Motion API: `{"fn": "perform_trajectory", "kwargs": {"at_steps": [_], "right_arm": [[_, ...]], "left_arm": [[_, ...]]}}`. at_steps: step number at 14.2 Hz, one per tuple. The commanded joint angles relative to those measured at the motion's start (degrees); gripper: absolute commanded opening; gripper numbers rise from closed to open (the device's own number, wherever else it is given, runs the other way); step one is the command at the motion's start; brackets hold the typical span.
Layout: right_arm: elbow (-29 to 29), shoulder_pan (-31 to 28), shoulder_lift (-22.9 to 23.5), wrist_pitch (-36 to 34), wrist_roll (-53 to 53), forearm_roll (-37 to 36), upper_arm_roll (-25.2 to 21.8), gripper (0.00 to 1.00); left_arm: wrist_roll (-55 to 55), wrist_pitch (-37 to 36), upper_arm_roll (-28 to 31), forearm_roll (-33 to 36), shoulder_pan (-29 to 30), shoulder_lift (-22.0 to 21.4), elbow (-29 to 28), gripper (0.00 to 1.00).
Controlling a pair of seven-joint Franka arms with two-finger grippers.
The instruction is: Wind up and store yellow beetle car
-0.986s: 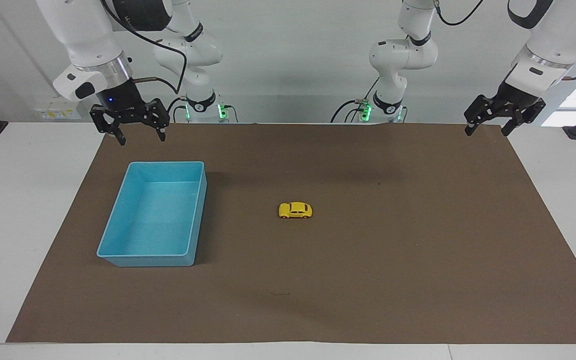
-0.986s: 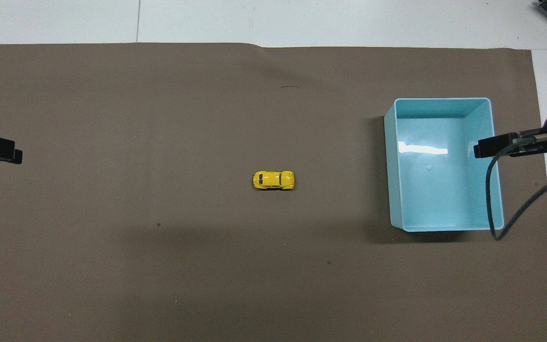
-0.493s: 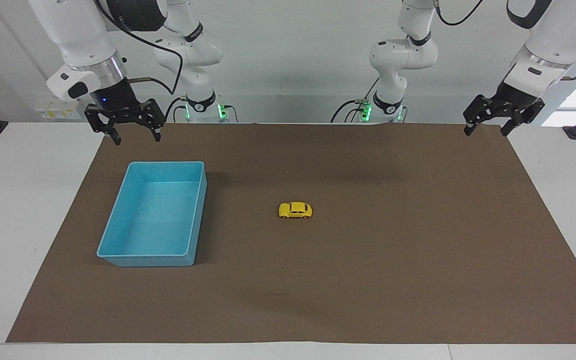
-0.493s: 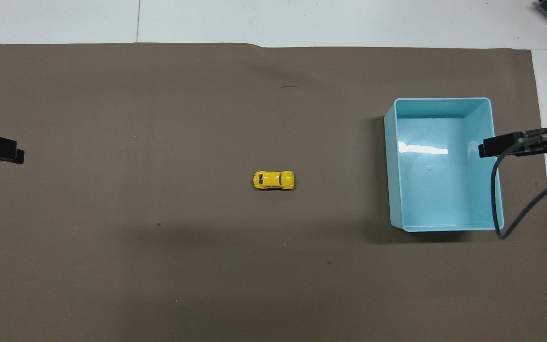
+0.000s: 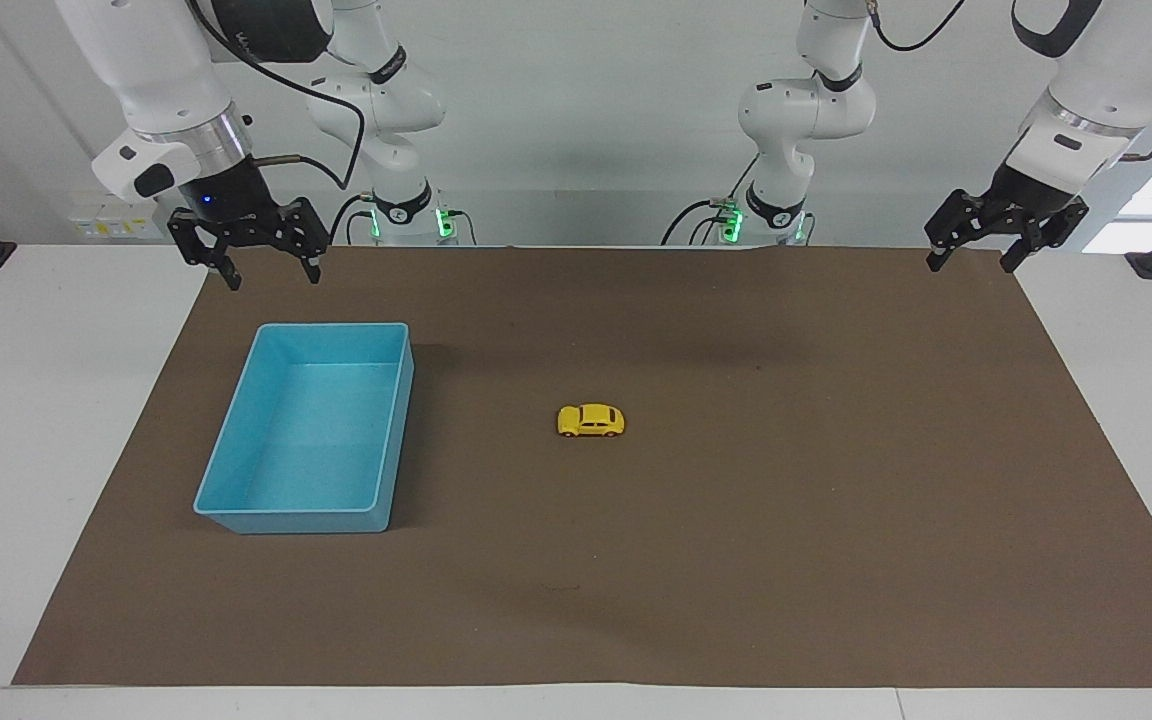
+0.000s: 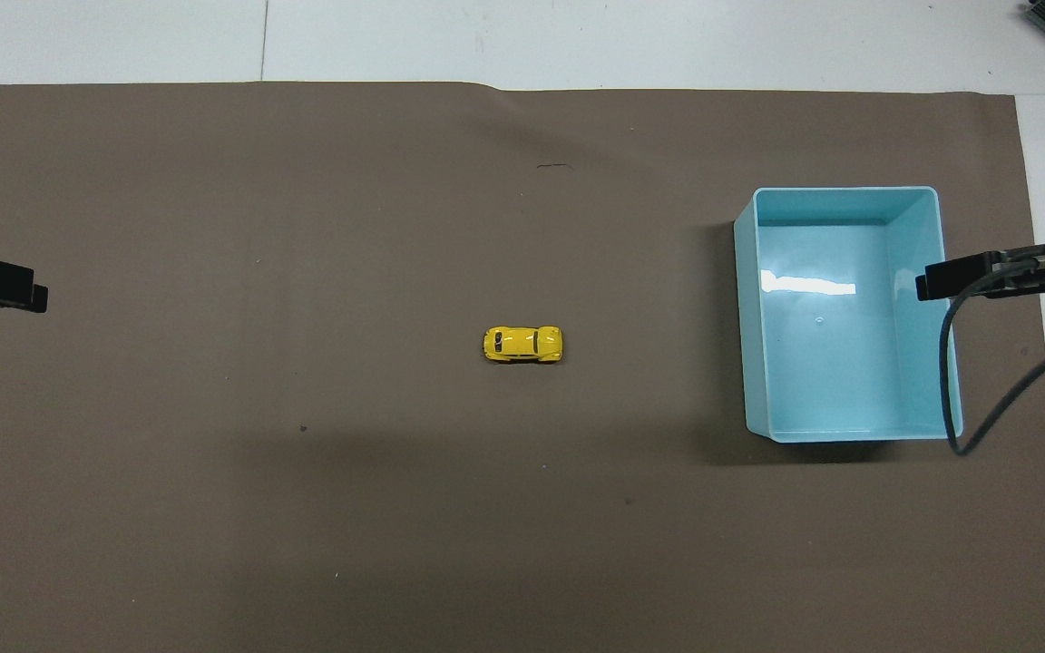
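The yellow beetle car point(image 5: 591, 420) stands on its wheels near the middle of the brown mat, and it also shows in the overhead view point(image 6: 523, 345). The blue bin point(image 5: 286, 512) lies open and empty toward the right arm's end of the table, with its wall point(image 6: 744, 345) a good way from the car. My right gripper point(image 5: 274, 278) is open and empty, up in the air over the mat's edge by the bin. My left gripper point(image 5: 969, 266) is open and empty, up over the mat's edge at the left arm's end. Neither gripper is near the car.
The brown mat point(image 5: 736, 560) covers most of the white table point(image 5: 56, 400). A small dark mark point(image 6: 554, 166) lies on the mat farther from the robots than the car. A cable point(image 6: 985, 408) hangs from the right arm beside the bin.
My right gripper has barely moved. The left gripper has barely moved. The car and the bin have not moved.
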Motion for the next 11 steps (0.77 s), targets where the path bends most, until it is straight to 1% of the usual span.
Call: {"fn": "perform_trajectory", "kwargs": {"at_steps": [1,5,9,11], "right_arm": [[0.01,-0.30,-0.34,0.17,1.33,1.23,0.03,1.00],[0.01,-0.39,-0.34,0.25,1.33,1.23,-0.06,1.00],[0.01,-0.39,-0.34,0.25,1.33,1.23,-0.06,1.00],[0.01,-0.39,-0.34,0.17,1.33,1.23,-0.06,1.00]], "left_arm": [[-0.21,0.72,0.30,-0.06,-0.58,-0.51,-0.48,1.00],[-0.21,0.72,0.21,-0.15,-0.67,-0.33,-0.74,1.00],[-2.58,1.78,0.04,-0.15,-1.46,0.02,-1.36,1.00],[-4.32,2.48,0.04,-0.15,-2.77,0.11,-2.41,1.00]]}}
